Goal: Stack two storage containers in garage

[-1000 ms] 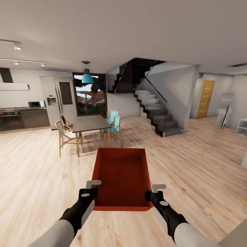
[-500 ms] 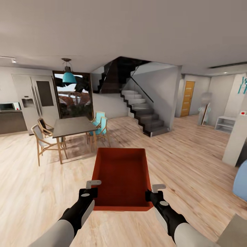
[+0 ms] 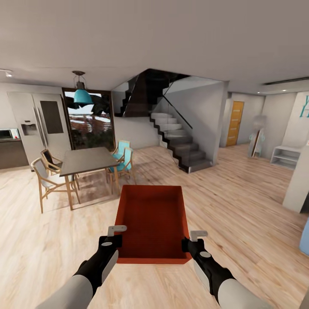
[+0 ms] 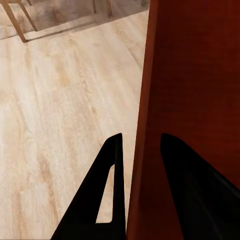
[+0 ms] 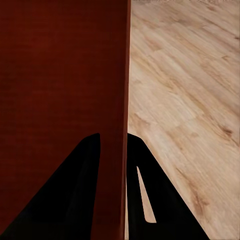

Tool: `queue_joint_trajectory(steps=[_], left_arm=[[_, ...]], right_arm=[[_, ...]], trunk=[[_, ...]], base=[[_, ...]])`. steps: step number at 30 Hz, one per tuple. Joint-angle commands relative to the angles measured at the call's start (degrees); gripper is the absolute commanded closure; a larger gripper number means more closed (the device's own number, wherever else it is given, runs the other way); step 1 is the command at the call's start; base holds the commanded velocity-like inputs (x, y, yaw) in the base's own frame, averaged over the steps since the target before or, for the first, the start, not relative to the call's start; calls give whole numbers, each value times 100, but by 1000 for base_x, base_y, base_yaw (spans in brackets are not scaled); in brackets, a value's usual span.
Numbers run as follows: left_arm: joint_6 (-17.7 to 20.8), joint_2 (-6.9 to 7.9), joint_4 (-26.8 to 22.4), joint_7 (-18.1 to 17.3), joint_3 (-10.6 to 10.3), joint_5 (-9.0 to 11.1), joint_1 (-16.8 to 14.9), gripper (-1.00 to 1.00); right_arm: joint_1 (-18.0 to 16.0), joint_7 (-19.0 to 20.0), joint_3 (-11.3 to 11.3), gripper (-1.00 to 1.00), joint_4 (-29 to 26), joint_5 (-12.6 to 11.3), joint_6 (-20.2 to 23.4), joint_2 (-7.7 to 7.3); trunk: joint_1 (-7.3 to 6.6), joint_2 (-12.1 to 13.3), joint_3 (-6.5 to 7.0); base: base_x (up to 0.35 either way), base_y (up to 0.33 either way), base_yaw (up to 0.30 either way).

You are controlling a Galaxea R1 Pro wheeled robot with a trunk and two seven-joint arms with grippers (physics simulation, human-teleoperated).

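Red-orange storage container (image 3: 153, 223) is hanging between both claws, long axis pointing forward, left claw (image 3: 115, 237) and right claw (image 3: 193, 241) each pinching a side wall.

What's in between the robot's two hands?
The red storage container sits between the left gripper and the right gripper, seen from the head view. Each wrist view shows fingers straddling one thin side wall.
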Motion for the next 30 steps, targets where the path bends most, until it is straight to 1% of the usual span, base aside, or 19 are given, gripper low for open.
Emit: queue_joint_trajectory(steps=[1, 20, 30], left_arm=[[31, 11, -11, 62, 37, 92, -5, 100], [31, 11, -11, 66, 40, 92, -4, 100], [31, 11, -11, 68, 39, 92, -4, 100]], right_arm=[[-2, -49, -48, 100, -6, 10, -21, -26], [-2, -50, -42, 100, -6, 10, -20, -26], [-2, -44, -43, 100, -6, 10, -5, -26]], trunk=[[5, -4, -2], [5, -4, -2], [5, -4, -2]], base=[[331, 0, 0], [331, 0, -3], [331, 0, -211]])
